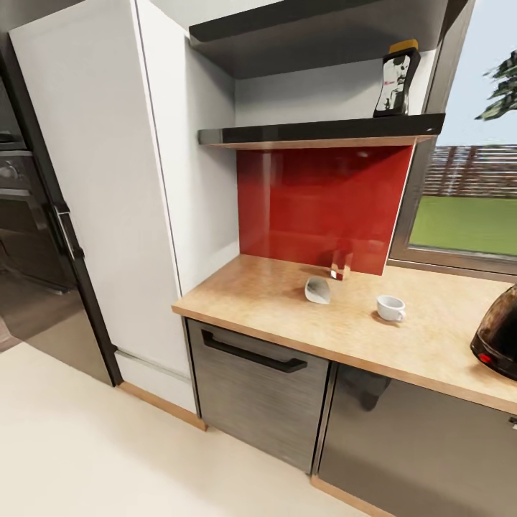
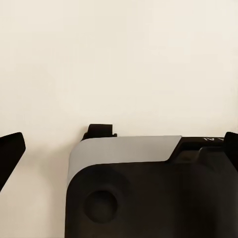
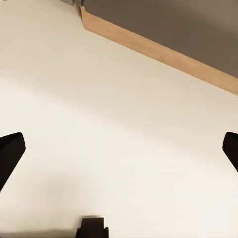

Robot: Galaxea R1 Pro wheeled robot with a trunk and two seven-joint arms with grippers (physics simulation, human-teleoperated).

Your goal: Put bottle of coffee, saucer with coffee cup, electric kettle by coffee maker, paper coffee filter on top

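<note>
Bottle of coffee [image 1: 397,80] up on kitchen shelf [image 1: 323,132], untouched; that move not yet done. Coffee cup [image 1: 390,308] bare on surface [image 1: 273,294], no saucer under it. Paper coffee filter [image 1: 317,290] lying near it. Electric kettle [image 1: 497,334] at surface's edge. Left gripper [image 2: 119,148] and right gripper [image 3: 119,153] both empty over floor [image 1: 86,445], jaws apart. Most of setup left, I'd say

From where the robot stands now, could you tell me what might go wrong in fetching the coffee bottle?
The bottle of coffee stands near the right end of the kitchen shelf, so a clumsy grasp might tip it off. Directly below, the coffee cup and paper coffee filter lie loose on the kitchen countertop; a dropped bottle could hit them.
</note>
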